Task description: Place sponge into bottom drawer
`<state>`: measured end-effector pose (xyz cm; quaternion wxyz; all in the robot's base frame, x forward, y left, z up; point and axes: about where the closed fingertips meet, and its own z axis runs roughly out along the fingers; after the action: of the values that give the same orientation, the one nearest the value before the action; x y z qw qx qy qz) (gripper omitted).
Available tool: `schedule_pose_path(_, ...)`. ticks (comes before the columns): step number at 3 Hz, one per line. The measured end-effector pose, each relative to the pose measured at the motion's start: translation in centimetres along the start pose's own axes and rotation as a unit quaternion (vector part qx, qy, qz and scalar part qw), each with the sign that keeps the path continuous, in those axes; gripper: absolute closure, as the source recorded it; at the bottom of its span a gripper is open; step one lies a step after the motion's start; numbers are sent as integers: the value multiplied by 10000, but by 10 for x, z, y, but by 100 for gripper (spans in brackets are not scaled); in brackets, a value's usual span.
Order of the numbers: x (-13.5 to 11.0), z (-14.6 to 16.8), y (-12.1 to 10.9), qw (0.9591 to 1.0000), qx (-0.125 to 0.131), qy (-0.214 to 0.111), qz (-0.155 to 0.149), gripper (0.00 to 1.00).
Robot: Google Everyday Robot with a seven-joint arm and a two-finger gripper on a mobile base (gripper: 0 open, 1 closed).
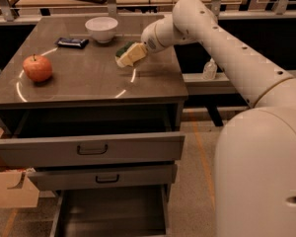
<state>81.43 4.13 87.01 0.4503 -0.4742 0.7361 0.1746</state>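
Note:
The sponge (122,49) lies on the grey table top (89,80) near its back right, with only a sliver of its dark green top showing. My gripper (130,55) is down on it from the right and covers most of it. The bottom drawer (111,214) stands pulled out at the foot of the cabinet, its dark interior showing between thin grey side walls.
A red apple (37,67) sits at the table's left, a white bowl (101,28) and a flat dark packet (72,42) at the back. The top drawer (91,149) and middle drawer (106,177) stick out above the bottom one. A cardboard box (10,189) lies left on the floor.

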Motion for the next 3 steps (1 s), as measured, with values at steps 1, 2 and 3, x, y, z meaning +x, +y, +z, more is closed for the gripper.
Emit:
schedule_pose_path(1,7,17,0,9997,-94,189,159,0)
schedule_pose_path(2,17,33,-1,9989,-159,374,236,23)
schedule_pose_path(3,19,39,-1,9986,-197,420,255,47)
